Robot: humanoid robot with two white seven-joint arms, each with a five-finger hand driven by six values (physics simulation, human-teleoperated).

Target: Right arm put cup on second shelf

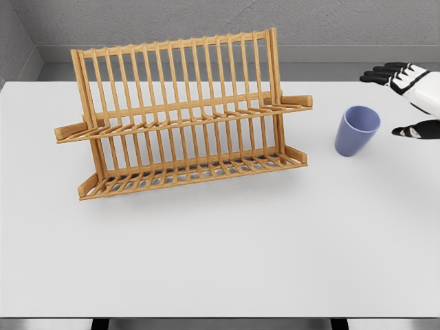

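Observation:
A blue-violet cup (356, 130) stands upright on the white table (227, 240), right of the wooden dish rack (182, 113). The rack has a lower shelf (192, 172) and an upper shelf (185, 118), both bare. My right hand (405, 96) comes in from the right edge, just right of the cup and apart from it. Its black fingers (381, 74) are spread above and its thumb (411, 130) sits lower, with nothing between them. The left arm does not show.
The rack leans back and fills the middle-left of the table. A grey wall (220, 27) runs behind the table's far edge. The table's front edge lies near the bottom of the view.

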